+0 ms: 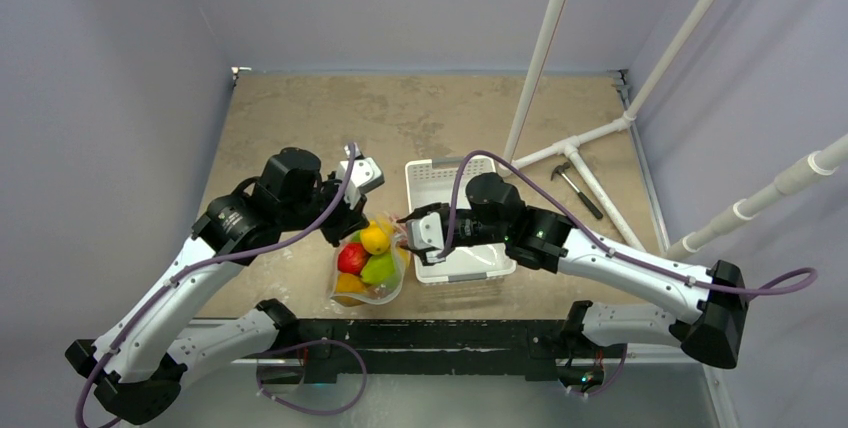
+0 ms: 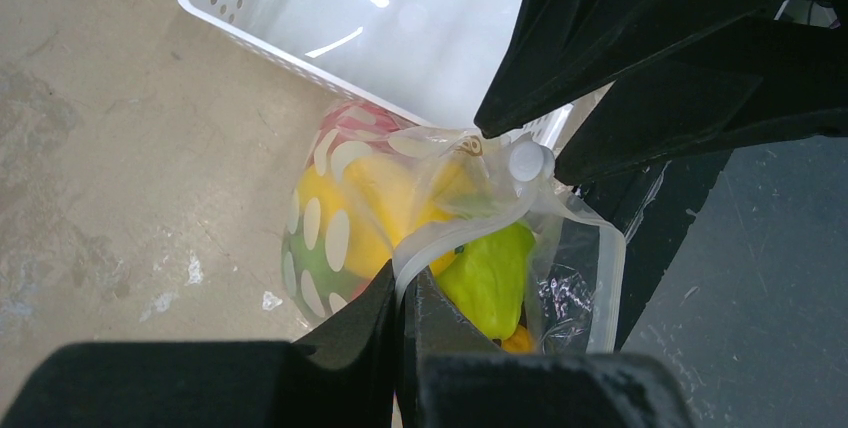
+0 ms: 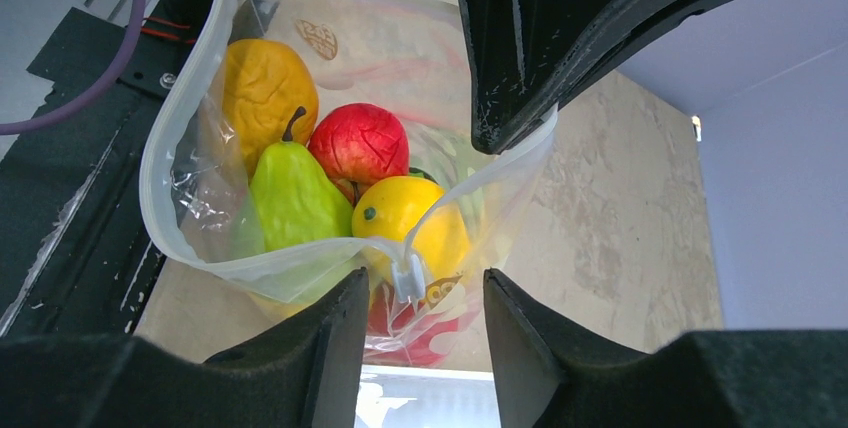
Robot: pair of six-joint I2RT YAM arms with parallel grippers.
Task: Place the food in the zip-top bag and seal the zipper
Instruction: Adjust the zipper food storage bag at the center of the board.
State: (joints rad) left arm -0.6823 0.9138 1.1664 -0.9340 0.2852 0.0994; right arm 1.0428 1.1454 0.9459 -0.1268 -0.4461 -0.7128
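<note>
toy fruits (image 3: 300, 163) in open zip-top bag (image 3: 400, 48), zipper slider (image 3: 408, 276) within the parted right gripper (image 3: 422, 298)

Soft, even light from above fills the top view. The worktop (image 1: 430, 118) is uniformly bright, shadows under the arms are faint, and detail stays sharp to the edges. In the left wrist view, white glare streaks cross the tray (image 2: 300, 18) at upper centre, and the left tool (image 2: 400, 293) is a near-black, soft-edged mass along the bottom. In the right wrist view the food (image 3: 360, 143) is crisp, the zip-top bag (image 3: 190, 198) glints, and the right tool (image 3: 425, 293) is underexposed beside a blown-out white strip at bottom centre.
</note>
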